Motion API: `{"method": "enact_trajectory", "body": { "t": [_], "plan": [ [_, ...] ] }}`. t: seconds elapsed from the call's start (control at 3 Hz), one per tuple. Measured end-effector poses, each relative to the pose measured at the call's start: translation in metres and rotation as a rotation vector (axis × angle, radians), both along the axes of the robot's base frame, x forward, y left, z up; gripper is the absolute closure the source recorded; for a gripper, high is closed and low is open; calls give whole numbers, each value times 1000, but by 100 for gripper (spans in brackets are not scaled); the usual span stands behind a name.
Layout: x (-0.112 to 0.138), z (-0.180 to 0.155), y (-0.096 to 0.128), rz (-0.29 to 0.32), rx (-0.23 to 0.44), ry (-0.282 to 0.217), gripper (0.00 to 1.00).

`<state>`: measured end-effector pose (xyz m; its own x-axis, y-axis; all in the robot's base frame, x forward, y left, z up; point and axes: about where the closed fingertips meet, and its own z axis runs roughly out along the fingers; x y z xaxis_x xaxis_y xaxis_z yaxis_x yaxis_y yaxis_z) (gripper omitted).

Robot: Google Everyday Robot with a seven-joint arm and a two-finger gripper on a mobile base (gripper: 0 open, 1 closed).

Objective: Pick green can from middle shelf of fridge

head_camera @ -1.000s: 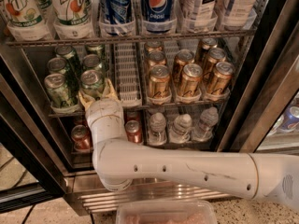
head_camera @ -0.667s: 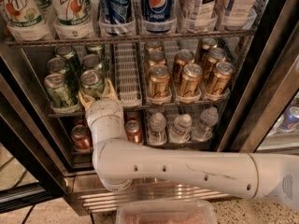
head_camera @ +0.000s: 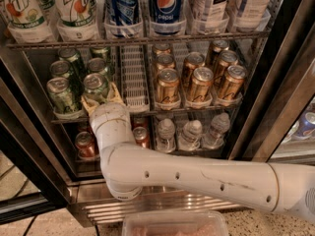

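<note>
**Gripper at the front green can on the middle shelf**

The gripper (head_camera: 102, 97) is inside the fridge (head_camera: 278, 82), at the front edge of the middle shelf (head_camera: 134, 85). It sits right against the base of the green can (head_camera: 96, 85) at the front of the second lane from the left. Whether it has closed on that can or merely brackets it cannot be told. The can stands upright with its silver top showing.

Just left of it, another green can (head_camera: 61, 93) stands at the front of the neighbouring lane, with more green cans (head_camera: 73, 58) lined up behind. To the right is a bare white slotted track, then three lanes of gold-brown cans (head_camera: 199, 82).

The white arm (head_camera: 197, 178) comes in from the lower right. It crosses in front of the ribbed base grille (head_camera: 157, 208), bends at an elbow and rises to the shelf.

On the rack above stand 7UP cans (head_camera: 74, 6) and Pepsi cans (head_camera: 167, 4). On the rack below, red cans (head_camera: 86, 144) sit on either side of the forearm, with small clear bottles (head_camera: 189, 134) to the right. A clear plastic container (head_camera: 174, 222) shows at the bottom edge.
</note>
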<state>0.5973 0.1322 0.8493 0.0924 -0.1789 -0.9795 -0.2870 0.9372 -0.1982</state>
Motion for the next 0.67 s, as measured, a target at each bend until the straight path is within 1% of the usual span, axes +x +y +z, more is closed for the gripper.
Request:
{"method": "enact_trajectory", "body": {
  "t": [0.67],
  "plan": [
    [-3,16,-4,28,1,-1,100]
  ]
}}
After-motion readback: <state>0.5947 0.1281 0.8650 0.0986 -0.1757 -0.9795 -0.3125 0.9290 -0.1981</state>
